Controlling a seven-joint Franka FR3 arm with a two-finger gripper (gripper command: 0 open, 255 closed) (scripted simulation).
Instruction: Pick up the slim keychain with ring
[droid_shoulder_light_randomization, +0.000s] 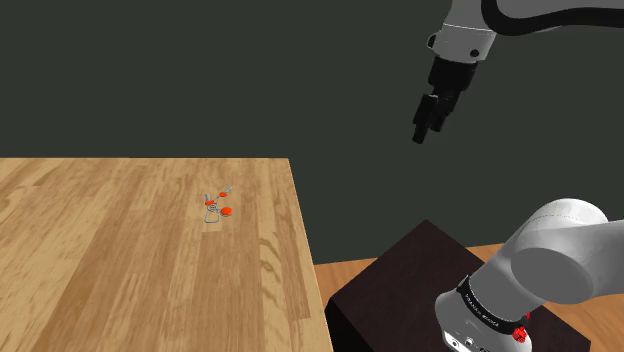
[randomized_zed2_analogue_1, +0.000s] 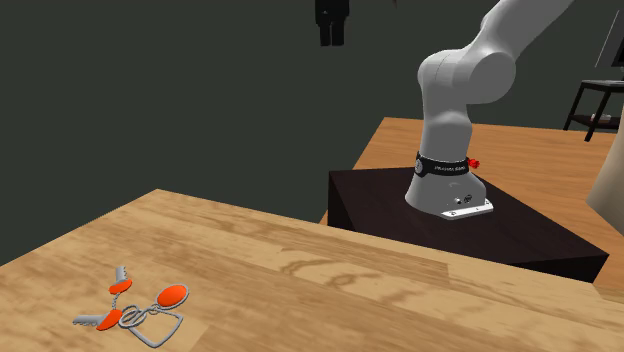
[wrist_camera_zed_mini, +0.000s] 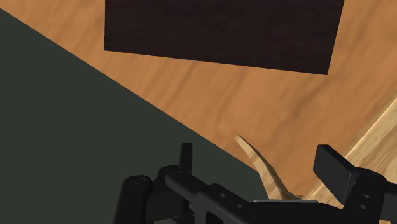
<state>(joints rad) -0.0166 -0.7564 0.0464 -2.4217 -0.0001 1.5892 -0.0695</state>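
Shoulder view, read left to right. The wooden table (droid_shoulder_light_randomization: 120, 260) takes up the left half. The keychain (droid_shoulder_light_randomization: 215, 208) lies flat on it, toward the table's right edge but short of it. It is made of grey wire rings, orange tags and small grey keys (three orange pieces can be counted in the second exterior view, where it sits low on the left of the tabletop). Nothing touches it.

Past the table edge is a strip of brown floor (droid_shoulder_light_randomization: 350, 268), then the dark box stand (droid_shoulder_light_randomization: 400, 290) carrying the arm's white base (droid_shoulder_light_randomization: 540, 270).

The gripper (droid_shoulder_light_randomization: 425, 128) hangs high against the dark grey-green wall (droid_shoulder_light_randomization: 300, 80). It is above the stand, right of the table edge and well apart from the keychain. In the wrist view the black fingers (wrist_camera_zed_mini: 337, 168) stand apart, with floor visible between them. The claw is wide open and empty.
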